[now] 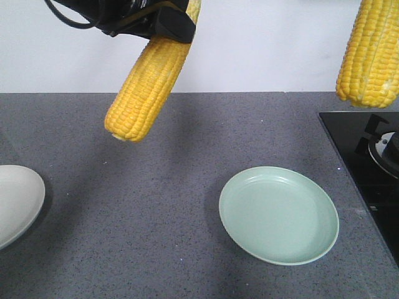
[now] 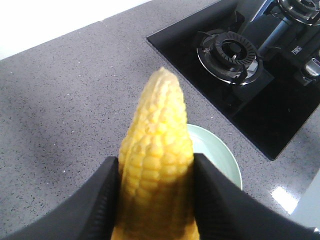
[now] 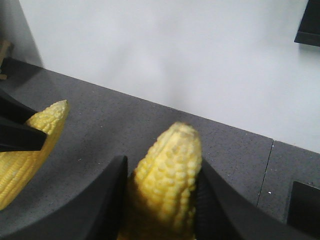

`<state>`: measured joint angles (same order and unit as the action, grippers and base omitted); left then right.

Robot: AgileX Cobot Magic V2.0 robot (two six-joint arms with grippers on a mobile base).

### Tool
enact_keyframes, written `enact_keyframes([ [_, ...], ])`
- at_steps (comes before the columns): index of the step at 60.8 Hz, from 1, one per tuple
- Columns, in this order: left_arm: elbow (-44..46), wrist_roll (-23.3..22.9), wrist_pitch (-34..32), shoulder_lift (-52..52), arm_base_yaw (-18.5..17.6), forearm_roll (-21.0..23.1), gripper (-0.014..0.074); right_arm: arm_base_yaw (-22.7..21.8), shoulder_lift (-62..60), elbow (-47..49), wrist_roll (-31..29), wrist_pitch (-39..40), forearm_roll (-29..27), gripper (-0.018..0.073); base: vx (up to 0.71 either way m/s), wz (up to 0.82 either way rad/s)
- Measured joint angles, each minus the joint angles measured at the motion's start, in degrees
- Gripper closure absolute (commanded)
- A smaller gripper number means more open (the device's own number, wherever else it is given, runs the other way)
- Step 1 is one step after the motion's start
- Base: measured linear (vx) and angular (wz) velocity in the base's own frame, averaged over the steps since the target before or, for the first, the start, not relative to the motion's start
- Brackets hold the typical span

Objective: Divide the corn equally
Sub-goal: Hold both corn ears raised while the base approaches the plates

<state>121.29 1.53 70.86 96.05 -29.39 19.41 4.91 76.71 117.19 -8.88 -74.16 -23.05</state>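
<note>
Nearest in front view: pale green round plate (image 1: 278,215) and grey-white plate (image 1: 19,202) at left edge, both bare, on speckled grey stone counter (image 1: 137,205). No corn delivered yet, judging by that; whole distribution left. Only two cobs visible, any others out of shot.

Higher up: bright yellow husked cob, left one (image 1: 151,78), pinched in left gripper (image 2: 156,200), jaws tight on its sides, hanging tilted, well above counter between plates. Second yellow cob (image 1: 371,53) top right, over black glass gas hob (image 1: 365,156).

Left wrist view adds: burner rings, green plate under cob tip.

Right wrist view adds: right gripper (image 3: 161,200) clamped on second cob; front view crops that gripper. White wall (image 3: 165,55) behind.
</note>
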Motion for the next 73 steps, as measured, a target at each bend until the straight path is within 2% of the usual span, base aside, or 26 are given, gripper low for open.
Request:
enact_keyframes([
  [73, 0.0, 0.0, 0.0, 0.0, 0.0, 0.0, 0.0603, 0.0, 0.0, 0.0, 0.0, 0.0, 0.0, 0.0564, 0.00, 0.00],
])
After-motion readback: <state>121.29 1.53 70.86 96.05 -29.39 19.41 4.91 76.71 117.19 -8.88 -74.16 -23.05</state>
